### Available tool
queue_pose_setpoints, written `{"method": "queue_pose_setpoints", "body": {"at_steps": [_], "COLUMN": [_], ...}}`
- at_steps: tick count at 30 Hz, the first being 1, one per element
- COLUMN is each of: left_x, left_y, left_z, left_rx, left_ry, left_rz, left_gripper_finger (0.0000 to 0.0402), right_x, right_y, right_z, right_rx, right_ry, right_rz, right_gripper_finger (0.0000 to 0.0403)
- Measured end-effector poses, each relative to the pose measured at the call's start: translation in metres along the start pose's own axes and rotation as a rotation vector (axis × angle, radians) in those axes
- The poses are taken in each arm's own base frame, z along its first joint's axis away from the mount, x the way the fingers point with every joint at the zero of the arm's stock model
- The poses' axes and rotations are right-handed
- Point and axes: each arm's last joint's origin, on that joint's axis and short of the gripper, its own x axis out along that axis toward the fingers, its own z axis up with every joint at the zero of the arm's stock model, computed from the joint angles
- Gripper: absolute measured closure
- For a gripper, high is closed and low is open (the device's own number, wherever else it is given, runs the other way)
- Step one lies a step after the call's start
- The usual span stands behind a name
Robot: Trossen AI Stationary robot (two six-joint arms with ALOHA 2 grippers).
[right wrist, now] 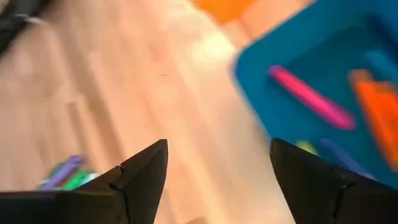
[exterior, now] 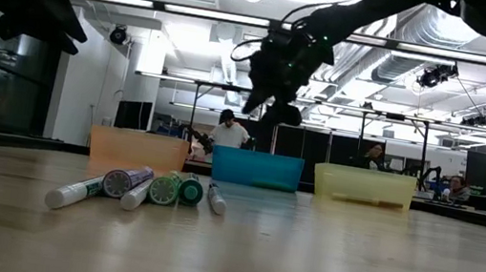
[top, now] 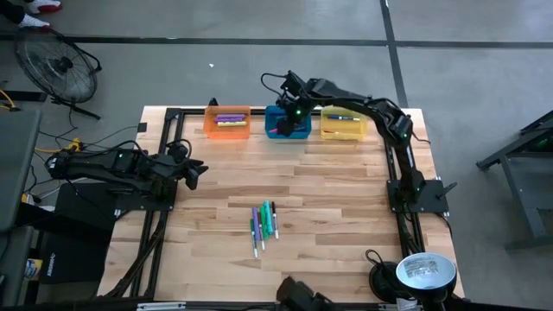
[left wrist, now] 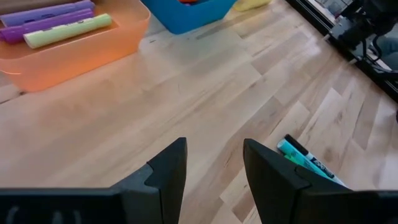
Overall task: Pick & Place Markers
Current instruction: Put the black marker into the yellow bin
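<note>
A: Where are the markers (top: pixel 263 225) right now?

B: A small cluster of green, purple and white ones lies on the bare wood near the front middle of the table (top: pixel 346 207). The rest sit in the three bins along the far edge: purple and yellow-green ones in the orange bin (top: pixel 227 122), a pink and an orange one in the blue bin (top: pixel 288 122), a few more in the yellow bin (top: pixel 343 124).

A: Why the split?

B: My guess is the bins are the drop-off points, so the pile on the wood is what is left to move.

A: And the right gripper (top: pixel 290 104)?

B: It hangs above the blue bin, at its near-left corner. Its own camera shows the two fingers (right wrist: pixel 146 177) spread wide with nothing between them, and the pink marker (right wrist: pixel 311 96) lies down in the bin past the tips. That reads to me as a release over the bin.

A: So none of the loose ones are near it?

B: No, the cluster is well apart from it, toward the front.

A: The left gripper (top: pixel 192 173)?

B: It waits at the left side of the table, raised, fingers (left wrist: pixel 166 177) apart and empty. A teal marker (left wrist: pixel 305 160) from the cluster shows just beyond one fingertip, not between them.
</note>
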Motion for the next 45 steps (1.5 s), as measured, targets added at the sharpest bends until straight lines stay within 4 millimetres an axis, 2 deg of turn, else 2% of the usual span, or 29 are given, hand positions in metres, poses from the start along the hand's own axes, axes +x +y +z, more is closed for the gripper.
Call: {"method": "queue_pose_setpoints", "body": {"at_steps": [5,14,28,37,45], "left_x": [0.000,0.000,0.000,0.000,0.000], "left_y": [0.000,0.003,0.003,0.003,0.003], "left_z": [-0.001,-0.006,-0.007,-0.007,-0.007], "left_rx": [0.021,0.066,0.146,0.146,0.146], "left_ry": [0.020,0.117,0.129,0.129,0.129], "left_rz": [-0.017,-0.023,-0.028,-0.028,-0.028], "left_gripper_finger": [0.0245,0.0245,0.0245,0.0245,0.0245], "right_x": [0.012,0.041,0.075,0.083,0.085], "right_y": [0.026,0.091,0.189,0.232,0.259], "right_z": [-0.004,-0.021,-0.071,-0.113,-0.142], "right_rx": [0.005,0.033,0.240,0.407,0.513], "right_ry": [0.034,0.089,0.078,0.022,-0.098], "right_rz": [0.055,0.066,-0.144,-0.332,-0.446], "right_gripper_finger": [0.0136,0.0135,0.0137,0.0135,0.0135]}}
